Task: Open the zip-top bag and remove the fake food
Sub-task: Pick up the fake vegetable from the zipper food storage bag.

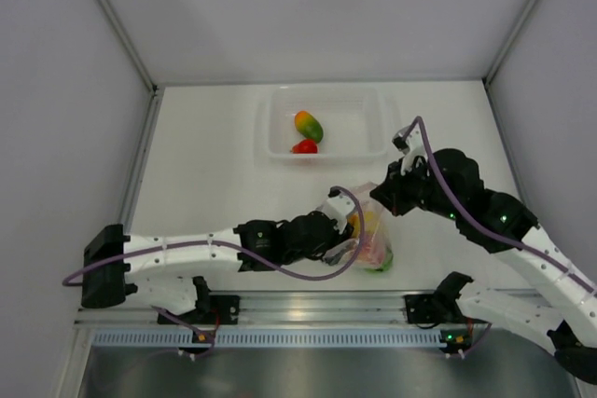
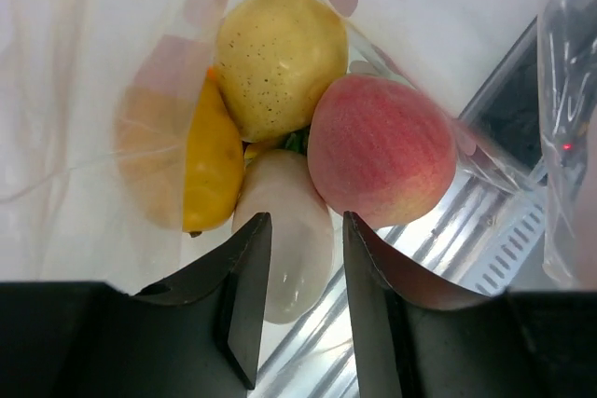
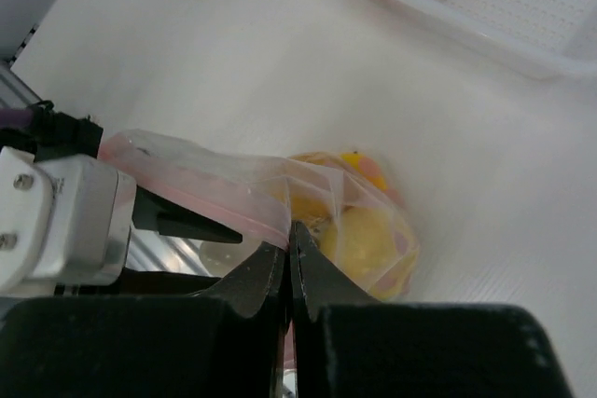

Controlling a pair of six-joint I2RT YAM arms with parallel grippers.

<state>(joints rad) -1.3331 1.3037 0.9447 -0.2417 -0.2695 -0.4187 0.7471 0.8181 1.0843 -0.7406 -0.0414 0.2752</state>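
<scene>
The zip-top bag (image 1: 371,230) lies near the front edge with its mouth open. My right gripper (image 3: 291,230) is shut on the bag's pink-red zip strip (image 3: 201,198) and holds that edge up. My left gripper (image 2: 306,221) is inside the bag, jaws apart. A white piece of fake food (image 2: 289,230) lies between its fingers, near the left finger, with a gap to the right one. Beyond it are a speckled yellow fruit (image 2: 280,58), a pink peach (image 2: 382,146) and a yellow-orange piece (image 2: 210,160). From above, the left gripper (image 1: 343,230) and right gripper (image 1: 387,198) meet at the bag.
A rigid clear tub (image 1: 368,142) stands at the back centre, holding an orange-green fruit (image 1: 309,125) and a red piece (image 1: 304,146). White walls close in both sides. The metal rail (image 1: 317,303) of the arm bases runs just in front of the bag.
</scene>
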